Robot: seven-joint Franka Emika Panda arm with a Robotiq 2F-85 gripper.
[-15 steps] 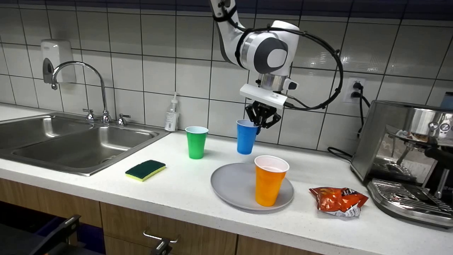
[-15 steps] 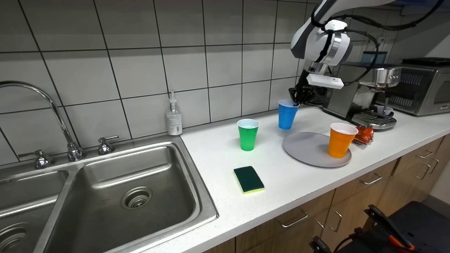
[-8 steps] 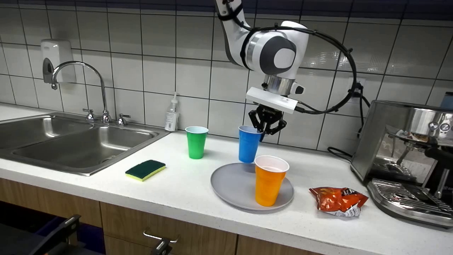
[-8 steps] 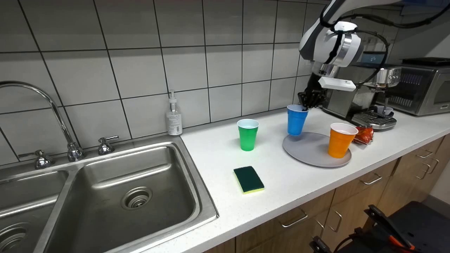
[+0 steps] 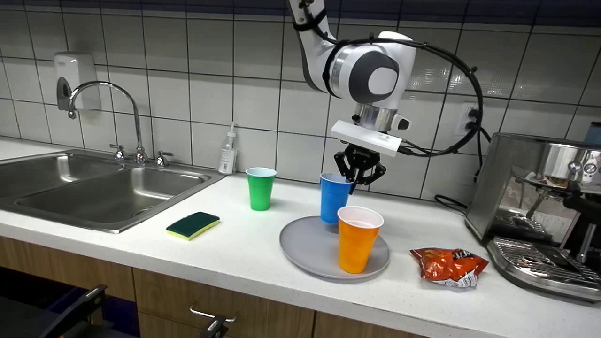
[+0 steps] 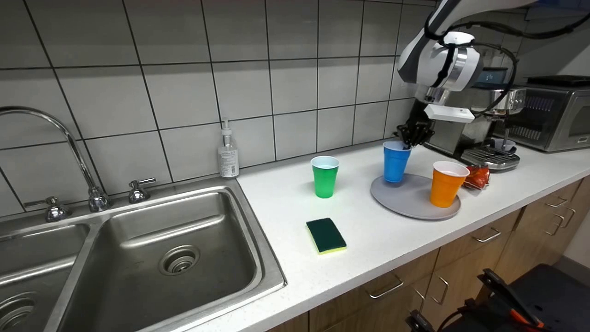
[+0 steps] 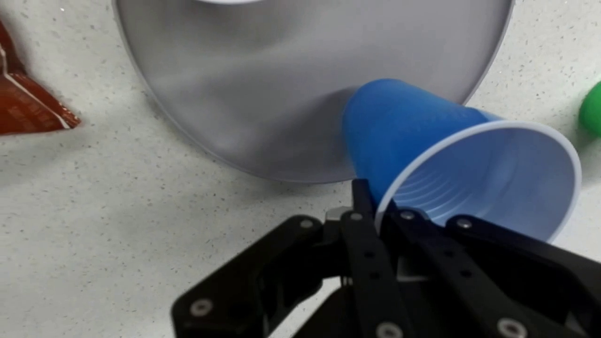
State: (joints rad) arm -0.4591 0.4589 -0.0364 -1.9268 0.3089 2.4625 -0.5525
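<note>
My gripper (image 7: 375, 204) is shut on the wall of a blue cup (image 7: 399, 126) at its rim, one finger inside and one outside. In the wrist view the cup leans, its mouth toward the lower right. Both exterior views show the blue cup (image 5: 332, 202) (image 6: 394, 163) over the back edge of a grey plate (image 5: 305, 249) (image 6: 401, 203); whether its base touches the plate I cannot tell. An orange cup (image 5: 356, 246) (image 6: 443, 190) stands on the plate's front right part, partly hiding the plate. A green cup (image 5: 260, 190) (image 6: 325, 180) stands upright on the counter to the left.
A red snack bag (image 5: 450, 266) lies right of the plate, before a coffee machine (image 5: 507, 188). A green-and-yellow sponge (image 6: 325, 234) lies near the sink (image 6: 272, 272). A soap bottle (image 6: 228, 159) stands against the tiled wall.
The gripper has carried the blue cup rightward and down in both exterior views, from behind the plate to over its back edge. The orange cup, green cup and plate have stayed put.
</note>
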